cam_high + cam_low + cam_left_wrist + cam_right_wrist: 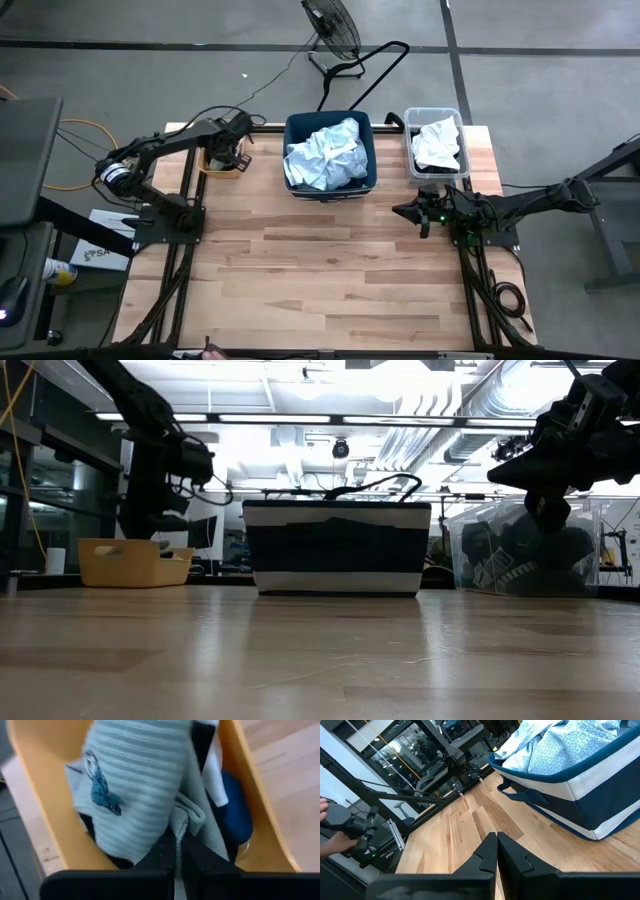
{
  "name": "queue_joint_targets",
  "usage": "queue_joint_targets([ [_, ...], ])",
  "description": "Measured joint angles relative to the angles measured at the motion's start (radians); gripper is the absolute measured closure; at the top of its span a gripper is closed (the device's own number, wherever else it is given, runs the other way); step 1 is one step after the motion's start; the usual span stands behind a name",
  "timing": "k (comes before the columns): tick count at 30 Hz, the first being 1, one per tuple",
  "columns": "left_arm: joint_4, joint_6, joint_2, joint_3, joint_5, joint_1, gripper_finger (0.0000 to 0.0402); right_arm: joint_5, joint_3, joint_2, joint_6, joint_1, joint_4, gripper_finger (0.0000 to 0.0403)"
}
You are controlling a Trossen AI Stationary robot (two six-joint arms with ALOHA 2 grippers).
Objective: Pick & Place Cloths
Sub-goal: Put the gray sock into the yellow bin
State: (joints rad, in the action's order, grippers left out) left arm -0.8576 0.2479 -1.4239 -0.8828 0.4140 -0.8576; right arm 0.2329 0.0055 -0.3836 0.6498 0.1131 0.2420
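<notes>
Since the cloths must be lifted out one at a time, the left gripper [179, 851] is lowered into the orange bin [37, 785] and is pinched on a fold of the pale striped sock [135, 795], which lies just ahead of its fingertips on darker cloths. The right gripper [497, 851] is held pressed together and empty over bare table [465, 837], with the navy bin [580, 800] of pale blue cloth [565, 742] ahead of it, presumably kept clear until needed.

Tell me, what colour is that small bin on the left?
Orange bin, clearest in the left wrist view.
</notes>
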Motion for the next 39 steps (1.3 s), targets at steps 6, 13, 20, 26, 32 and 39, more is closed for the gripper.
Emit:
queue_joint_targets([
  [6,0.041,0.001,0.000,0.054,-0.016,-0.027,0.0397,0.000,0.000,0.000,0.000,0.000,0.000,0.0400],
  [13,0.043,0.012,0.002,0.054,-0.035,-0.026,0.0361,0.000,0.000,0.000,0.000,0.000,0.000,0.0400],
  [20,0.017,0.012,0.032,0.054,-0.038,-0.026,0.0253,0.000,0.000,0.000,0.000,0.000,0.000,0.0400],
  [26,-0.004,0.011,0.107,0.054,-0.046,-0.026,0.0158,0.000,0.000,0.000,0.000,0.000,0.000,0.0400],
  [32,-0.015,0.011,0.174,0.054,-0.047,-0.009,0.0118,0.000,0.000,0.000,0.000,0.000,0.000,0.0400],
  [39,-0.016,-0.010,0.263,0.054,-0.060,0.048,0.0117,0.000,0.000,0.000,0.000,0.000,0.000,0.0400],
])
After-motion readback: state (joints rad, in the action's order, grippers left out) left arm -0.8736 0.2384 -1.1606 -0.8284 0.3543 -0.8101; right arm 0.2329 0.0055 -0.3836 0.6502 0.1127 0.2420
